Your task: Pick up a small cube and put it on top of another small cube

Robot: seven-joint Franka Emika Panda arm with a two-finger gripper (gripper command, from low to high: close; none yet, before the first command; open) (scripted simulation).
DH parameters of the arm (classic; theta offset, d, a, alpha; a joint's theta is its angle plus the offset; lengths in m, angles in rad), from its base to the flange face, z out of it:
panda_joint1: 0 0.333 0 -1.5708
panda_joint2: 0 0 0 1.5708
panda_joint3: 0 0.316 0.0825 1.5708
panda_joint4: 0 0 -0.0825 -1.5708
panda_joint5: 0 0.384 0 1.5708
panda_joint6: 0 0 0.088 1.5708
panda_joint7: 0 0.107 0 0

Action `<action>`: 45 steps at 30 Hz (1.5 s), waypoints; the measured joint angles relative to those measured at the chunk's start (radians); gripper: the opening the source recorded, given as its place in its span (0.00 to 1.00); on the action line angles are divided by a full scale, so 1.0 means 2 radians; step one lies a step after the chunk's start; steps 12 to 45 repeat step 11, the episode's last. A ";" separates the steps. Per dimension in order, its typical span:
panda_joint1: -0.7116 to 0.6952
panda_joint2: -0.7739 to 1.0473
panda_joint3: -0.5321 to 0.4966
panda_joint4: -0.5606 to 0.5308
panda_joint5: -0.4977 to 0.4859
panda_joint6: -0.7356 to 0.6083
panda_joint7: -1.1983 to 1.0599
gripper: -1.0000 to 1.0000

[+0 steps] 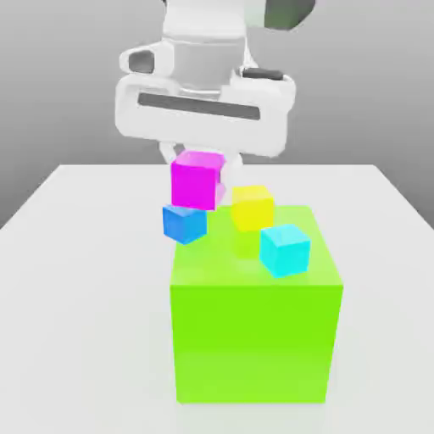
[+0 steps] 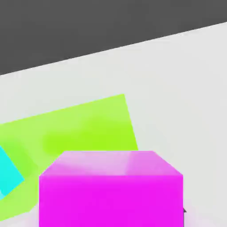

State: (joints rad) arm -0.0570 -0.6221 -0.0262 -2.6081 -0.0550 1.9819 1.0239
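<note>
My gripper (image 1: pixel 202 168) hangs under the white hand and is shut on the small magenta cube (image 1: pixel 196 183), which is lifted off the table. This cube is just above and slightly behind a blue cube (image 1: pixel 184 224), near the far left corner of the big green cube (image 1: pixel 254 331). In the hand view the magenta cube (image 2: pixel 111 190) is close up, with the green cube's top (image 2: pixel 80 128) beyond it. A yellow cube (image 1: pixel 252 208) is at the far edge of the green top, to the exterior view's right of the held cube.
A cyan cube (image 1: pixel 285 248) rests on the green cube's top towards its near right; in the hand view the cyan cube (image 2: pixel 9 174) shows at the frame's edge. The white table (image 1: pixel 85 280) spreads around the green cube.
</note>
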 joint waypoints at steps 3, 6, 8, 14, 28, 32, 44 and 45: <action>-0.009 -0.049 -0.013 -0.025 0.007 -0.023 -0.006 0.00; -0.014 -0.046 -0.015 -0.065 0.009 0.021 -0.010 0.00; -0.016 -0.036 -0.015 -0.089 0.010 0.055 -0.011 1.00; -0.016 -0.036 -0.015 -0.089 0.010 0.055 -0.011 1.00; -0.016 -0.036 -0.015 -0.089 0.010 0.055 -0.011 1.00; -0.016 -0.036 -0.015 -0.089 0.010 0.055 -0.011 1.00; -0.016 -0.036 -0.015 -0.089 0.010 0.055 -0.011 1.00; -0.016 -0.036 -0.015 -0.089 0.010 0.055 -0.011 1.00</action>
